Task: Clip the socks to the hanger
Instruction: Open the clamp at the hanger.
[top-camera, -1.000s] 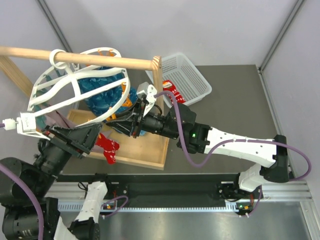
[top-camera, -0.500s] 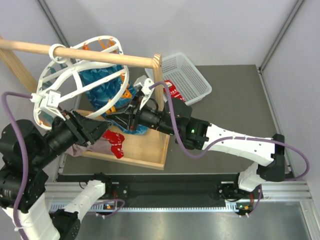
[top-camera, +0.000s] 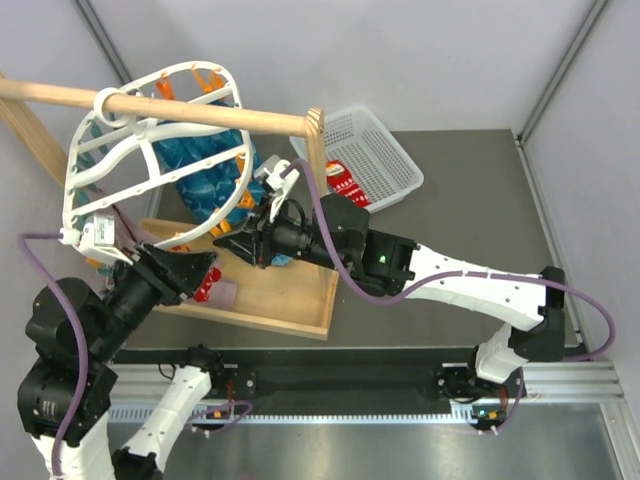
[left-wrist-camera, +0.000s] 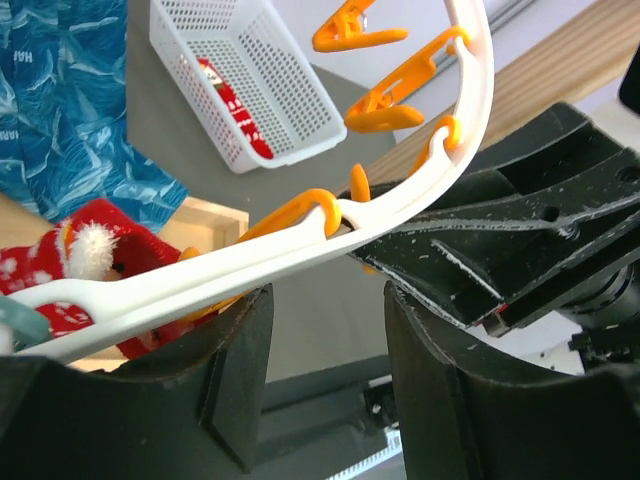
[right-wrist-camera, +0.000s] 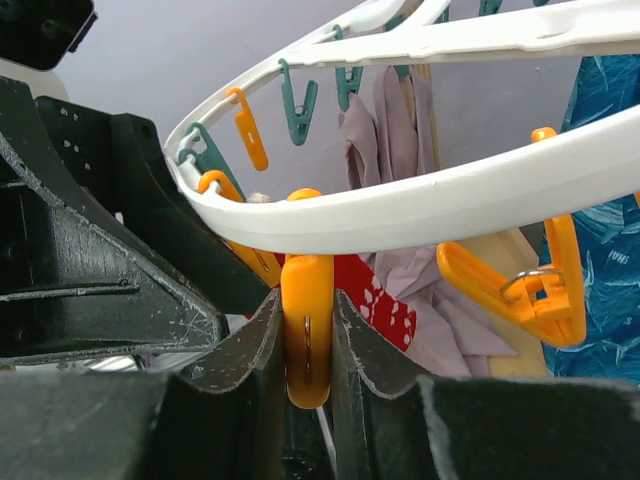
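The white oval hanger (top-camera: 72, 185) hangs by its hook from the wooden rail. My right gripper (right-wrist-camera: 307, 345) is shut on one orange clip (right-wrist-camera: 306, 300) under the hanger's rim (right-wrist-camera: 420, 205); in the top view this gripper (top-camera: 248, 243) sits at the rim's lower right. A red sock (right-wrist-camera: 375, 295) with white dots shows just behind that clip. My left gripper (left-wrist-camera: 325, 350) is open with nothing between its fingers, just below the rim (left-wrist-camera: 300, 240). The red sock (left-wrist-camera: 60, 265) lies below its fingertips. A second red sock (top-camera: 347, 186) lies in the basket.
Teal-blue cloths (top-camera: 205, 175) hang inside the hanger, and a mauve cloth (right-wrist-camera: 400, 150) hangs from a green clip. The wooden rail (top-camera: 250, 122) crosses the top. A wooden tray (top-camera: 290, 300) lies under both grippers. The white mesh basket (top-camera: 400, 150) stands at the back right.
The left gripper's jaws have opened wider and that arm has shifted. The hanger has swung to a new tilt, and the right gripper has barely moved with the clip.
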